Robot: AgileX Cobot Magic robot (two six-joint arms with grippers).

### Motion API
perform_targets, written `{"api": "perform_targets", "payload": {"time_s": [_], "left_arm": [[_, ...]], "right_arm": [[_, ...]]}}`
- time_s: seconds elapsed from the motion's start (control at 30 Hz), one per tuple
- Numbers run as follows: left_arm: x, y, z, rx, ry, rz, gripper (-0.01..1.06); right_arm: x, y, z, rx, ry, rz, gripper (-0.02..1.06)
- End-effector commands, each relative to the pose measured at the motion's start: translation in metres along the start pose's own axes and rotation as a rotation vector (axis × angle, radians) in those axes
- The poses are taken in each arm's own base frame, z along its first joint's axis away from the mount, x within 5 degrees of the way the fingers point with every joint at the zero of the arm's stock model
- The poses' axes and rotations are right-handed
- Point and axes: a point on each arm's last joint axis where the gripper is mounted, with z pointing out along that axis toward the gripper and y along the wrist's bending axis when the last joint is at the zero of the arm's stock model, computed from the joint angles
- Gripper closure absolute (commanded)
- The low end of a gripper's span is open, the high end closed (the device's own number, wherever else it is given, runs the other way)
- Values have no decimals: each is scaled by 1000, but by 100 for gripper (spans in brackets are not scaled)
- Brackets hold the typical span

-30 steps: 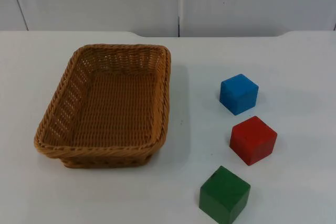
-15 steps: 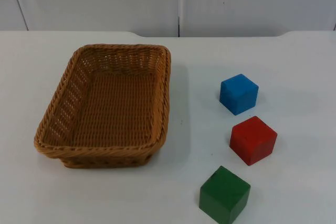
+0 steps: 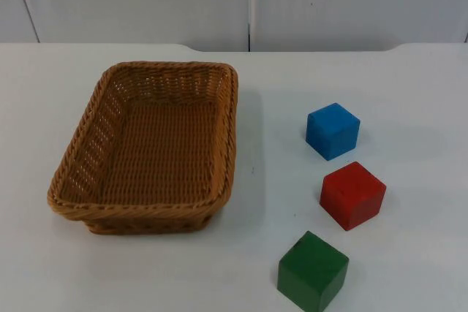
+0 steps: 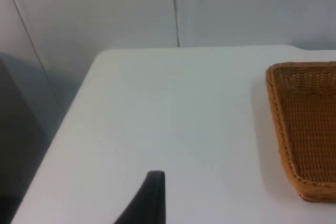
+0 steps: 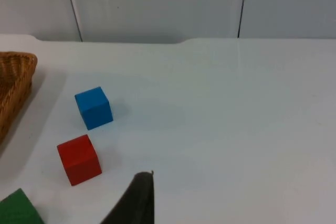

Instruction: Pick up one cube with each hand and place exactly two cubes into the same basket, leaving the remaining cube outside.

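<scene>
An empty woven brown basket (image 3: 139,208) lies on the left half of the white table. To its right three cubes form a column: blue (image 3: 333,131) farthest back, red (image 3: 352,195) in the middle, green (image 3: 312,271) at the front edge. My left gripper (image 4: 152,198) waits above bare table, well off to the side of the basket (image 4: 307,124). My right gripper (image 5: 137,198) waits above the table, apart from the red cube (image 5: 79,159), the blue cube (image 5: 94,107) and the green cube (image 5: 18,209). Neither gripper touches anything.
The grey partition wall (image 3: 248,1) closes off the back of the table. Open white table (image 3: 409,93) stretches to the right of the cubes, and a strip about one cube wide separates the basket from them.
</scene>
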Motion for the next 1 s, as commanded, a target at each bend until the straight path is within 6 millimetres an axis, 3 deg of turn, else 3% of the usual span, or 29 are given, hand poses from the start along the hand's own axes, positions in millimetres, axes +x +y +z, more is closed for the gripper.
{"api": "perform_targets", "payload": {"time_s": [0.0, 0.37, 0.53, 0.97], "left_arm": [[-4, -3, 3, 32, 8, -19, 8], [-10, -4, 7, 44, 32, -25, 8], [-24, -4, 7, 49, 56, -27, 8], [-72, -8, 7, 105, 60, -31, 8]], "right_arm": [[-6, 0, -1, 3, -10, -14, 0], [-33, -1, 7, 4, 45, -42, 0], [-49, -1, 20, -1, 105, -67, 1], [-74, -3, 74, -10, 270, -68, 2]]}}
